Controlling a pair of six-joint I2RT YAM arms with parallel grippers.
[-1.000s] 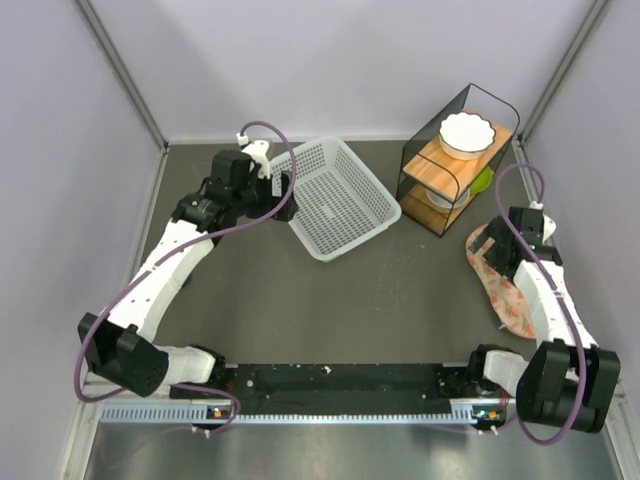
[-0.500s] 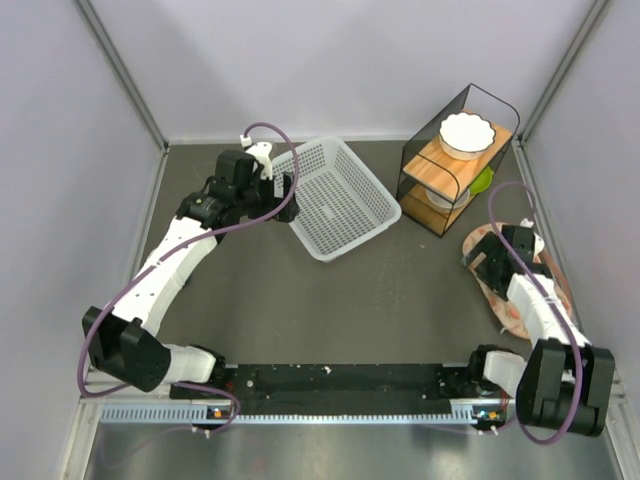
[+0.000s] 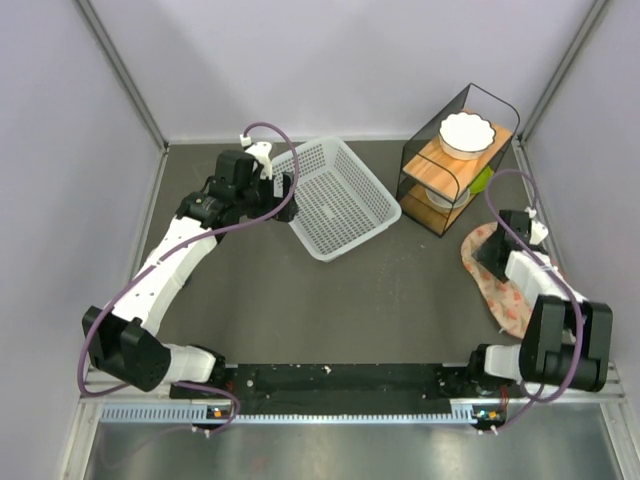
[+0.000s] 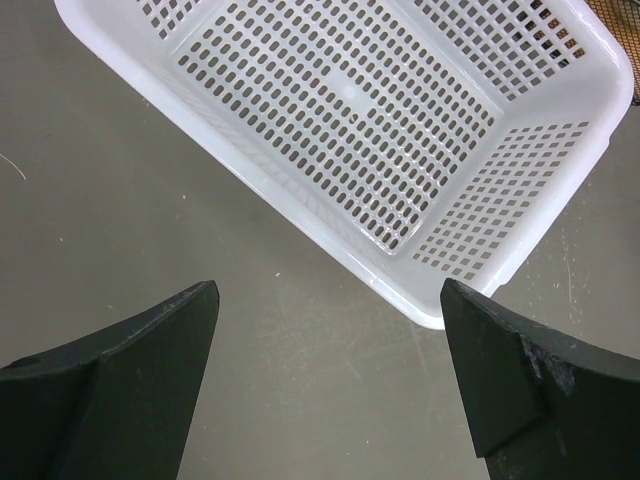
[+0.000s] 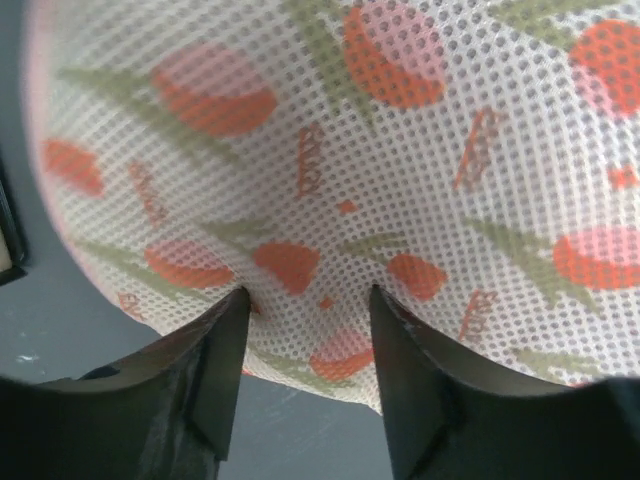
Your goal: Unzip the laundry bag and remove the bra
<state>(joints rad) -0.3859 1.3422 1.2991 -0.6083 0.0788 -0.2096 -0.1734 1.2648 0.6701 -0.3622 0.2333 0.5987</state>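
- Top external view: the laundry bag is seen at about 4 o'clock on the table, close to the right edge, with the right arm's wrist over its far end.
- No bra is shown in any view. It is judged to be inside the bag, which looks unopened.
- The step in hand is judged to be securing the bag so that the zip can be worked. No zip pull can be made out in these views, so it must be found first.
- To do this well, one end should be pinned or pinched firmly while the bag is kept flat. It should be drawn towards 6 o'clock and the table's middle, where both arms can reach it. The pull should then be run along the seam, not lifted away from it.
- The right gripper is narrowed, with the printed mesh of the bag's rounded end lying between its fingertips. The fabric dimples slightly at one tip, so this is read as a light pinch on the bag, though contact is not plainly shown.
- The left gripper is spread wide and holds nothing. It hangs above the near rim of the white perforated basket at about 11 o'clock, well apart from the bag.
- A long reach across the table is therefore judged necessary before the left arm can help.
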